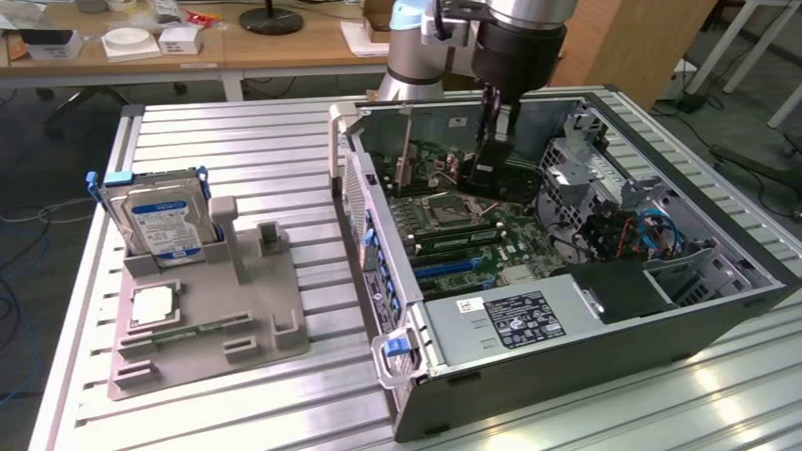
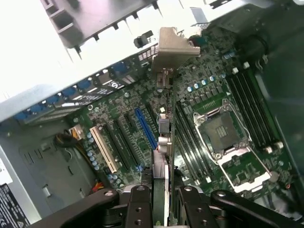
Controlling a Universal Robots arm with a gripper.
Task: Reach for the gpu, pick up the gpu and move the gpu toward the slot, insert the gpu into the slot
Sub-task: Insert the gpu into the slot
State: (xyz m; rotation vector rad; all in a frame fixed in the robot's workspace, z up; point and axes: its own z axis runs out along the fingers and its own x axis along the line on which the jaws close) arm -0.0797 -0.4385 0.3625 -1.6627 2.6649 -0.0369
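Observation:
My gripper (image 1: 493,141) reaches down into the open computer case (image 1: 376,202) and is shut on the gpu (image 1: 486,178), a dark card held on edge above the motherboard (image 1: 501,235). In the wrist view the gpu (image 2: 164,126) runs edge-on away from my gripper (image 2: 161,202), and its silvery end bracket (image 2: 173,45) is close to the case's rear wall. The fingers (image 2: 140,204) clamp the card from both sides. The long blue slot (image 2: 145,128) lies just beside the card's lower edge, and the card looks apart from the board. That blue slot (image 1: 452,268) also shows among the black ones.
The CPU socket (image 2: 221,130) and memory slots (image 2: 251,109) sit on the card's other side. A power supply (image 1: 527,315) and drive cage (image 1: 602,183) crowd the case. On the exterior view's left, a grey fixture (image 1: 207,310) holds a blue-labelled hard drive (image 1: 157,221).

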